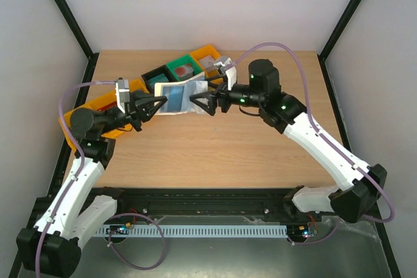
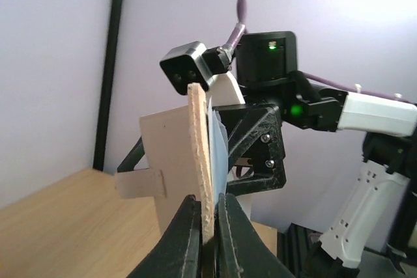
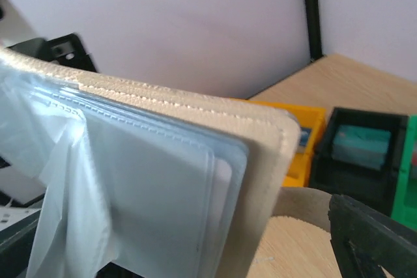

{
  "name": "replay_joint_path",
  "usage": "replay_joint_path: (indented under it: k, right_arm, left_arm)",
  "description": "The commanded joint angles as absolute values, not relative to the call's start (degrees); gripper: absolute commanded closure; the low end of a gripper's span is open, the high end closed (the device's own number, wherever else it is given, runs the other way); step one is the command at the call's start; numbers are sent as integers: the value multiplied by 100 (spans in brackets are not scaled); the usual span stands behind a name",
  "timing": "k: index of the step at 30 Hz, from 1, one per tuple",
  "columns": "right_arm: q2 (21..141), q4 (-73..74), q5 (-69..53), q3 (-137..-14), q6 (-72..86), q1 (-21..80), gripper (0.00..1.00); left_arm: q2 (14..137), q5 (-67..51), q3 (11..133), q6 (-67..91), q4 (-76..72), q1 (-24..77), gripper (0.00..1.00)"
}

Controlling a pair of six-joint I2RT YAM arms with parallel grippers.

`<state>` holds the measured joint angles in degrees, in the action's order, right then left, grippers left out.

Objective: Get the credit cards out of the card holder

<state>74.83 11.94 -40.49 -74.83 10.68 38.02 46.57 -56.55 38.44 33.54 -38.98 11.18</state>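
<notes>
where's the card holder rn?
Top view, left of centre: card holder held above the table, pinched by the left gripper, right gripper open beside it.

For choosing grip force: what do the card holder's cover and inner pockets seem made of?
Card holder's cover: likely faux leather or thick fabric, matte beige; grainy, stitched edge. Inner pockets: thin soft plastic, glossy, translucent light blue; layered see-through sheets.

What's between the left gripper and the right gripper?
The card holder, opened, held in the air: left gripper shut on one edge, right gripper open at the other. Clearest in the top view.
</notes>
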Motion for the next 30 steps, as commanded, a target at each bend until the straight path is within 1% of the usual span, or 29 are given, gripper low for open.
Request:
replay_joint_path:
  k: [1, 8, 13, 18, 21, 26, 30]
  right_arm:
    - [7167, 1296, -4805, -7658, 459, 3707, 1]
    - [6971, 1244, -5281, -7530, 186, 3437, 1]
    - [7098, 975, -6316, -7727, 477, 3428, 1]
    - [6998, 1520, -5741, -7750, 22, 3419, 1]
    - [6927, 1115, -5966, -7634, 278, 3419, 1]
    - [6869, 1445, -5755, -7757, -82, 3404, 1]
    - [6865, 1078, -5884, -7832, -38, 3384, 1]
  left_arm:
    - [4815, -6729, 4387, 3533, -4815, 1096, 98]
    - [4855, -6870, 4718, 3623, -4953, 1125, 98]
    - [4877, -6825, 4767, 3775, -5180, 1159, 98]
    - [4872, -6834, 4806, 3788, -5275, 1169, 98]
    - [4887, -6829, 4851, 3815, -5277, 1186, 98]
    - [4911, -6888, 5005, 3705, -5182, 1213, 98]
    - [4929, -6894, 5088, 3678, -5142, 1228, 98]
